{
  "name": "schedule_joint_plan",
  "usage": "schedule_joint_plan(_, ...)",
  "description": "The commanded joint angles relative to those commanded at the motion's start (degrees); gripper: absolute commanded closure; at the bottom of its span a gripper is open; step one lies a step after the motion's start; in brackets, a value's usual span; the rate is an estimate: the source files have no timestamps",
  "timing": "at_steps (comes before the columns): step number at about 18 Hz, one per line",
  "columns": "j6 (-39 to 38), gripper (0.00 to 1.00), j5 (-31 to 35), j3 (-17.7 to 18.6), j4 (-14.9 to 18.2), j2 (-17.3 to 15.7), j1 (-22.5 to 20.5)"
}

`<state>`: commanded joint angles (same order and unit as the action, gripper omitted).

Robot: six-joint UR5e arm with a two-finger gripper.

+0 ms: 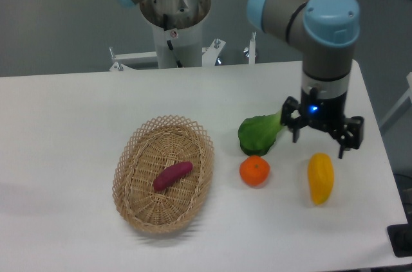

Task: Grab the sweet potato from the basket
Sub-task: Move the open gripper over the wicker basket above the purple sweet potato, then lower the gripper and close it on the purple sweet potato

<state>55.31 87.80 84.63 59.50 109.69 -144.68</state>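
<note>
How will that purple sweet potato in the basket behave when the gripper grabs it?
The sweet potato looks firm, so it probably won't flex. Its skin looks smooth and its ends taper, so the fingers may slip unless they close across its middle. Lying loose on the basket weave, it could roll if nudged.
</note>
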Motion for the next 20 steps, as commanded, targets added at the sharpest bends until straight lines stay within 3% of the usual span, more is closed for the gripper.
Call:
schedule_joint_plan(5, -14.52, 0.0, 0.0, 5.7, -1.4, 0.0, 6.86)
schedule_joint_plan(12, -15.76, 0.0, 0.35, 18.8, -15.27, 1.23, 14.25)
schedule_joint_plan(14, -15.94, 0.0, 0.44, 19.34, -17.13, 2.19, 15.56)
schedule_joint_plan(20, -15.59, 0.0, 0.53, 19.69, -17.4, 4.48, 17.77)
